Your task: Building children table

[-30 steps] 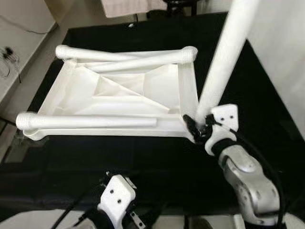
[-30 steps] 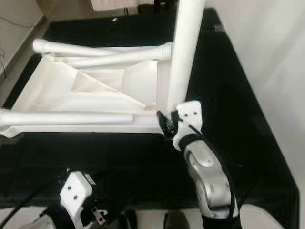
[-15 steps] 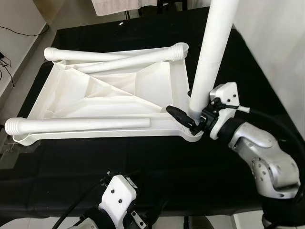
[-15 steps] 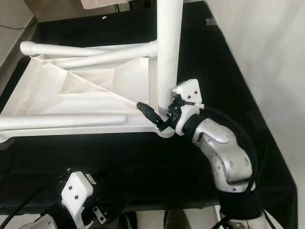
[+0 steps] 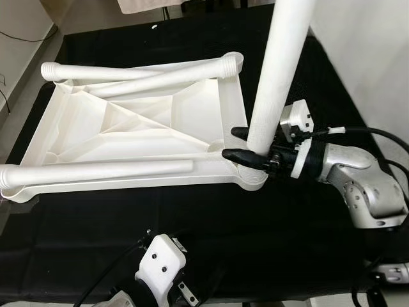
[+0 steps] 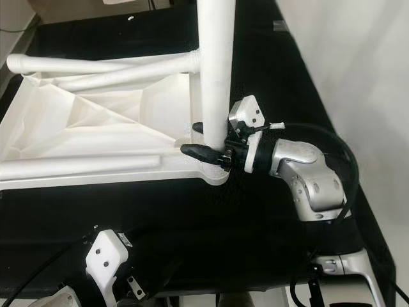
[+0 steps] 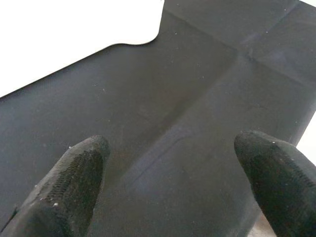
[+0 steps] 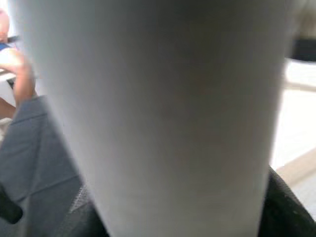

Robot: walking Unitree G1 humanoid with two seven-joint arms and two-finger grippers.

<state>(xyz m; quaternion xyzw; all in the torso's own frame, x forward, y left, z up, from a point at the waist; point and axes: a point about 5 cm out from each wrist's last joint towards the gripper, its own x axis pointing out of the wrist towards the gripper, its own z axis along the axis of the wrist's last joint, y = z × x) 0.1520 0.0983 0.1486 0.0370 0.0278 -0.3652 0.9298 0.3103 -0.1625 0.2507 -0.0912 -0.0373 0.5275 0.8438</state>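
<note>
Table leg held upright at the frame's near right corner

The right gripper (image 5: 246,146) clasps the white leg (image 5: 276,73), its long axis standing vertical on the upturned tabletop (image 5: 137,131), on the black cloth (image 5: 192,217). The left gripper (image 7: 173,182) hangs spread wide, holding nothing.
</note>
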